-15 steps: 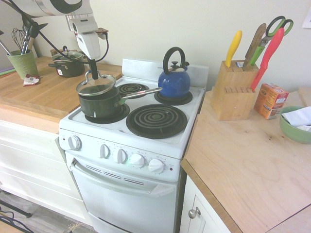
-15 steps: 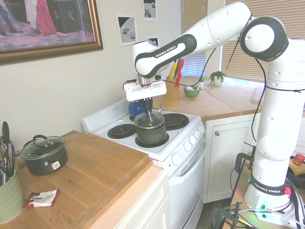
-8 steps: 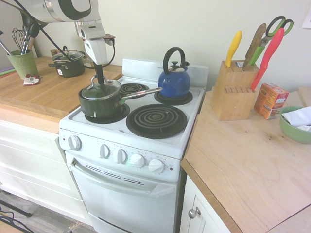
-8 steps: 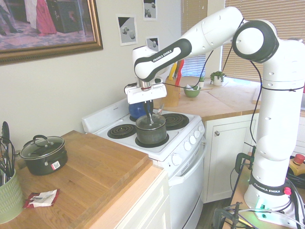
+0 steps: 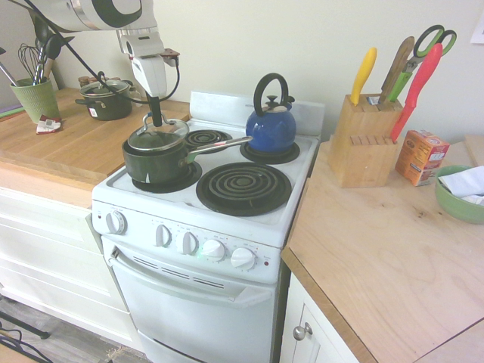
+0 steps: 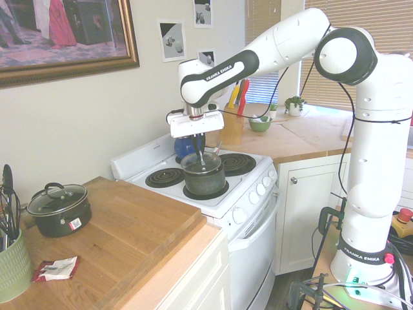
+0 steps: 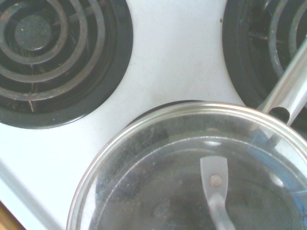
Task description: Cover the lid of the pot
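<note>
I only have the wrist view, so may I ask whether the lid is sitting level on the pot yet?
Observer: Not yet. The lid is tilted over the pot, with the side toward the pot's long handle raised.
Operator: Thank you. Is it being held?
Observer: Yes. The gripper points down, with its fingers shut on the lid's top handle.
Operator: Is anything standing near the pot?
Observer: A blue kettle stands on a back burner, near the tip of the pot's long handle.
</note>
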### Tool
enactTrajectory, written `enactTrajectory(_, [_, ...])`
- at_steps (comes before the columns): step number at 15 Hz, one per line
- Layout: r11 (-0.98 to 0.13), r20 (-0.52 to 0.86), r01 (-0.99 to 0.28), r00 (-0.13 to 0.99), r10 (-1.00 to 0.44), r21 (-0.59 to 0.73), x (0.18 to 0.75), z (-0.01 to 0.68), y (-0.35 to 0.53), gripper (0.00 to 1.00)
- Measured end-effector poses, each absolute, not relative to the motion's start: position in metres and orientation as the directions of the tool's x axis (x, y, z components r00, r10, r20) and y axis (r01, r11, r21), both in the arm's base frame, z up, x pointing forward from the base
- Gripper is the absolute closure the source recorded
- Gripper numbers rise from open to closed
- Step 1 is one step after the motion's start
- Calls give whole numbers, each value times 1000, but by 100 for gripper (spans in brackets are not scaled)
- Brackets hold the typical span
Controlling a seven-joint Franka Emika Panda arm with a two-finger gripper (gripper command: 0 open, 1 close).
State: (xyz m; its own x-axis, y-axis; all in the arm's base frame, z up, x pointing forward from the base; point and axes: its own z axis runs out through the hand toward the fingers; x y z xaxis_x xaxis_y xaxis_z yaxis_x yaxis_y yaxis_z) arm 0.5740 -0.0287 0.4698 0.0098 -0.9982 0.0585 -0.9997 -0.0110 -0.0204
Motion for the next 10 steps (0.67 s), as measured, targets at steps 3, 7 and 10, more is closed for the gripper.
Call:
enactTrajectory(3, [-20, 57, -1000, 19, -998, -13, 573, 467, -23, 100])
enactTrajectory(7, [-24, 56, -1000, 25, -998, 7, 570, 461, -21, 100])
enactTrajectory(10, [-21, 56, -1000, 22, -998, 22, 567, 461, -22, 100])
